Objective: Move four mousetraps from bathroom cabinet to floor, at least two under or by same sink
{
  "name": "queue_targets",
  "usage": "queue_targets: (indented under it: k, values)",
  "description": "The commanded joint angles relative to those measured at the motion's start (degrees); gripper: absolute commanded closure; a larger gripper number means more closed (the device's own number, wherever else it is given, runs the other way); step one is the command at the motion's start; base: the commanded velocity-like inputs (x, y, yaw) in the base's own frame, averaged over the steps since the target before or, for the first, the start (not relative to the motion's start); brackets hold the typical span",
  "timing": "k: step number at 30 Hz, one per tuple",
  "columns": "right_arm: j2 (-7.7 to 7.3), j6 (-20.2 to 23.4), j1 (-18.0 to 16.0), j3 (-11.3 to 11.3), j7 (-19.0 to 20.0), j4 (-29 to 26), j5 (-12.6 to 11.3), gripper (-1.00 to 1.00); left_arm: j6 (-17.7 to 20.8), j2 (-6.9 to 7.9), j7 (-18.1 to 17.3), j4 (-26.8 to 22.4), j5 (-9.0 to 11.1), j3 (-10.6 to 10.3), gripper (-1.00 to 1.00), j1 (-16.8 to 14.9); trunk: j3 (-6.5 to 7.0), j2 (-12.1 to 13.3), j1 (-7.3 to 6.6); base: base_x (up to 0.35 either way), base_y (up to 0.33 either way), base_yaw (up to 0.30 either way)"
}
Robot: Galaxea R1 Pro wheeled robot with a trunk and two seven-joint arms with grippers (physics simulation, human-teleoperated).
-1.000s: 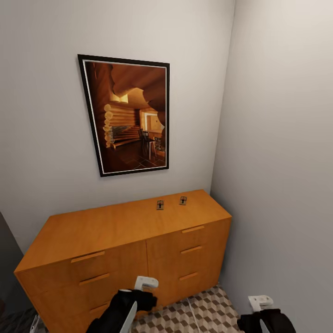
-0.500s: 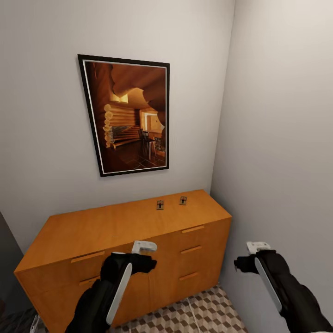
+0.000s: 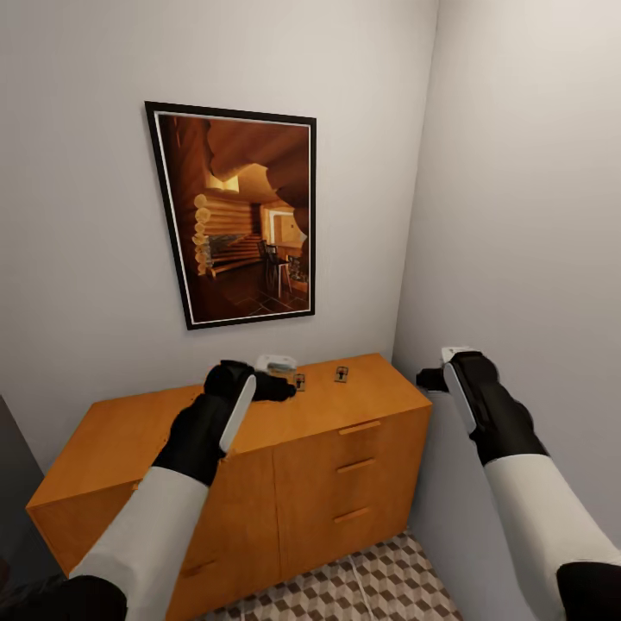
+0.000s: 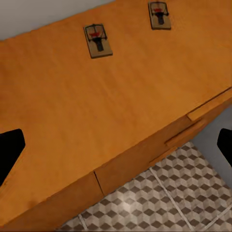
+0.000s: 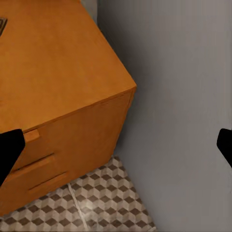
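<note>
Left wrist view: hand point(image 4: 116, 145) wide open, empty.

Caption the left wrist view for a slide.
Open left end effector above the cabinet top, two mousetraps ahead.

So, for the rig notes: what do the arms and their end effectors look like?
Both arms match: white forearm shells, black wrist sections with a white stripe, and a small white end effector, left and right. The wrist views show black fingertips.
</note>
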Motion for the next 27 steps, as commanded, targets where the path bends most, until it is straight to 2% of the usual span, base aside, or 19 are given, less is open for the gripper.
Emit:
queue_targets:
  k: [1, 2, 3, 7, 12, 13, 17, 23, 27]
  values:
    - [0.72, 0.2, -1.8, 0.1, -1.42, 2.42, -0.48, -1.0, 0.24, 0.01, 0.19, 2.91, 0.69, 0.03, -1.0, -2.2, -0.12, -0.11, 0.02, 0.0, 0.0, 0.0]
    - [1.49, 0.2, -3.44, 0.12, -2.28, 4.99, -0.45, -1.0, 0.24, 0.03, 0.06, 5.98, 1.0, 0.08, -1.0, -4.29, -0.12, -0.11, 0.02, 0.0, 0.0, 0.0]
    - [3.09, 0.2, -6.62, 0.18, -3.76, 10.7, -0.4, -1.0, 0.04, 0.04, -0.45, 12.7, 1.82, 0.15, -1.0, -8.52, -0.12, -0.11, 0.02, 0.0, 0.0, 0.0]
    - [6.4, -8.76, -12.62, 0.34, -6.07, 24.3, 0.17, -1.0, -1.83, 0.08, -1.78, 27.31, 3.99, 0.22, -1.0, -16.64, -0.12, -0.11, 0.02, 0.0, 0.0, 0.0]
    - [10.84, -21.44, -18.66, 0.38, -7.84, 41.77, 2.31, -1.0, -9.59, 0.22, -2.31, 43.17, 5.85, 0.22, -1.0, -24.07, -0.12, -0.11, 0.02, 0.0, 0.0, 0.0]
    - [12.45, -25.47, -19.98, 0.37, -8.28, 46.57, 3.05, -1.0, -12.53, 0.45, -2.24, 47.22, 6.19, 0.21, -1.0, -25.63, -0.12, -0.11, 0.02, 0.0, 0.0, 0.0]
    - [15.0, -30.0, -21.36, 0.34, -9.37, 51.53, 3.79, -1.0, -15.83, 1.49, -2.14, 51.5, 6.59, 0.21, -1.0, -27.27, -0.12, -0.11, 0.02, 0.0, 0.0, 0.0]
    - [15.0, -32.45, -22.12, 0.29, -11.26, 54.15, 4.26, -1.0, -17.81, 3.03, -2.12, 53.52, 6.99, 0.25, -1.0, -28.17, -0.12, -0.11, 0.02, 0.0, 0.0, 0.0]
    - [15.0, -32.75, -22.24, 0.28, -11.72, 54.53, 4.36, -1.0, -18.09, 3.28, -2.53, 52.48, 7.21, 0.41, -1.0, -28.31, -0.12, -0.11, 0.02, 0.0, 0.0, 0.0]
